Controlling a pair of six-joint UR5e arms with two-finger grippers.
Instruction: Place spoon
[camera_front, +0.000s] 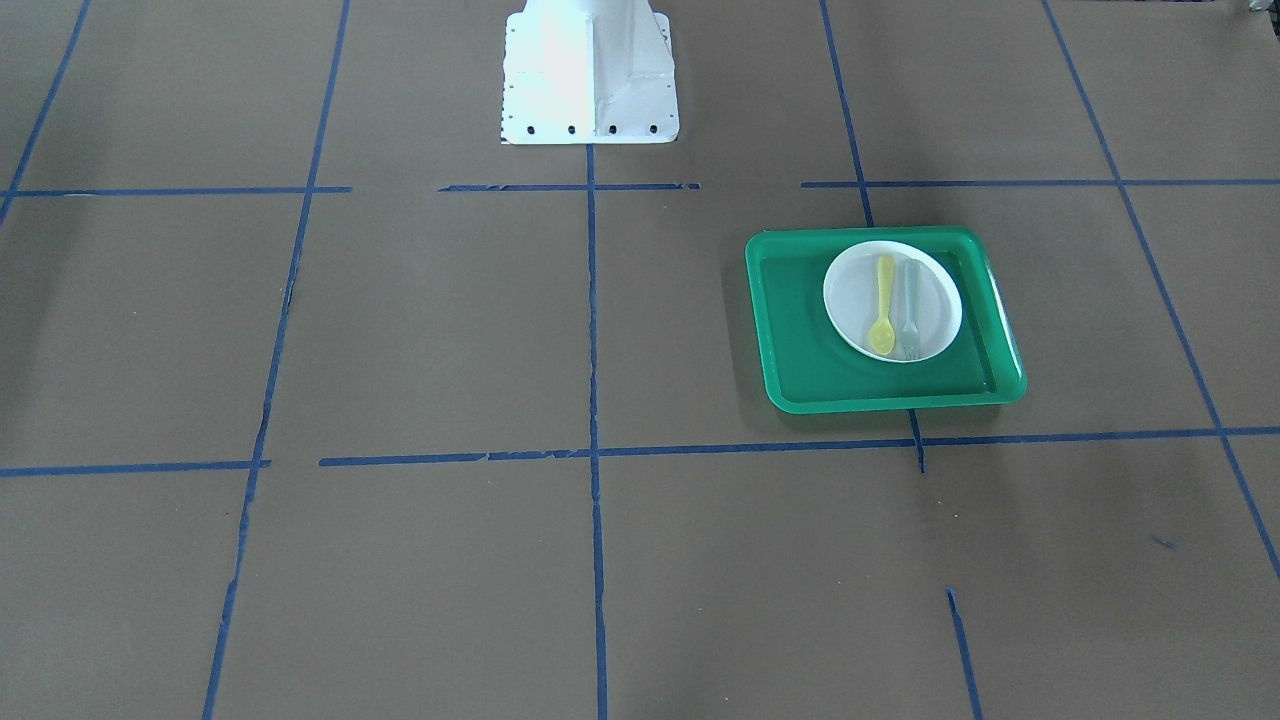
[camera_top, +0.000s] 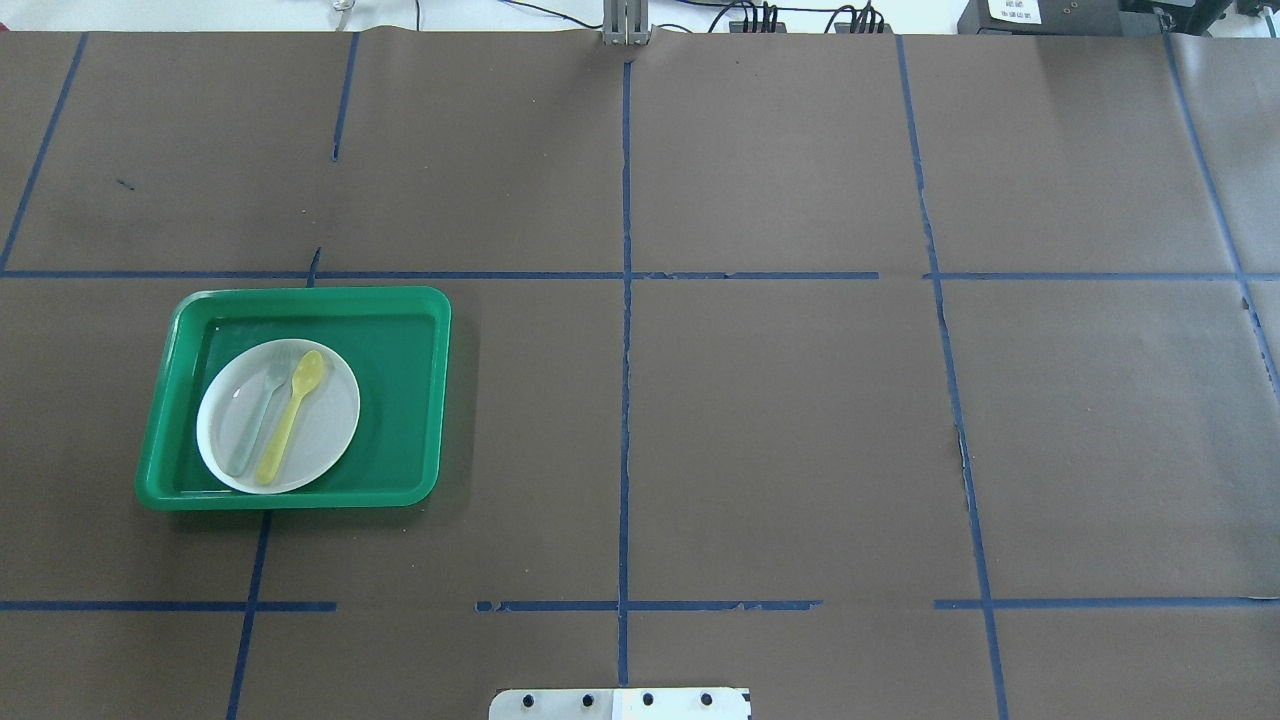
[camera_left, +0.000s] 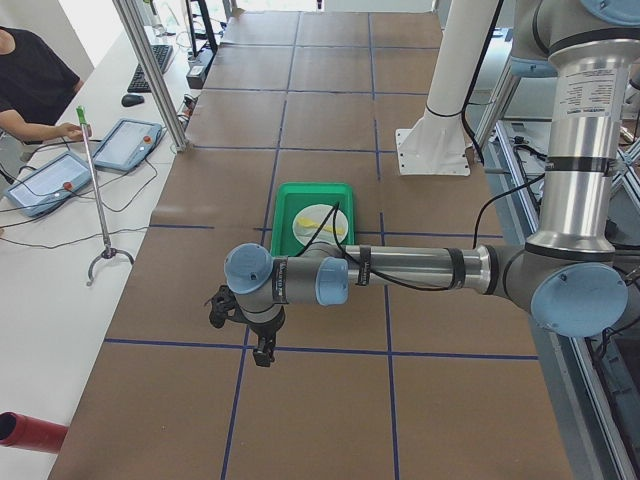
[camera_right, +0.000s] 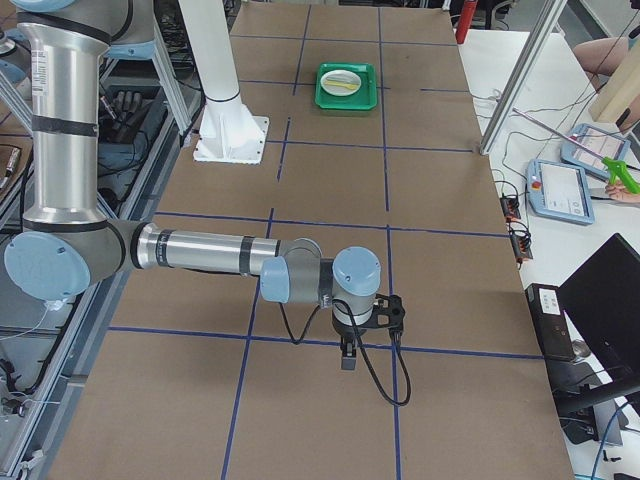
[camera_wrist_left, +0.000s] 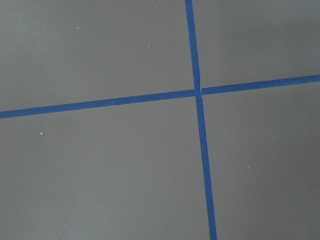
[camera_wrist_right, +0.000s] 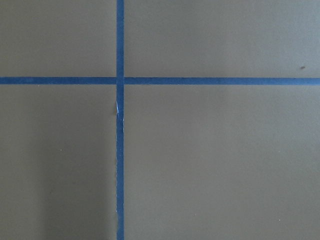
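Note:
The small yellow spoon (camera_front: 883, 305) lies on a white plate (camera_front: 850, 300) next to a pale grey-green fork (camera_front: 910, 315). The plate sits in a green tray (camera_front: 800, 340). In the overhead view the spoon (camera_top: 290, 417) is on the plate (camera_top: 330, 425) in the tray (camera_top: 400, 400) at the left. My left gripper (camera_left: 263, 352) shows only in the exterior left view, hanging above bare table short of the tray. My right gripper (camera_right: 347, 360) shows only in the exterior right view, far from the tray (camera_right: 345, 85). I cannot tell if either is open or shut.
Brown paper with blue tape lines covers the table. The white robot base (camera_front: 590, 75) stands at mid table edge. Both wrist views show only paper and crossing tape lines (camera_wrist_left: 198, 91). Operators and tablets (camera_left: 130, 145) are along the far side.

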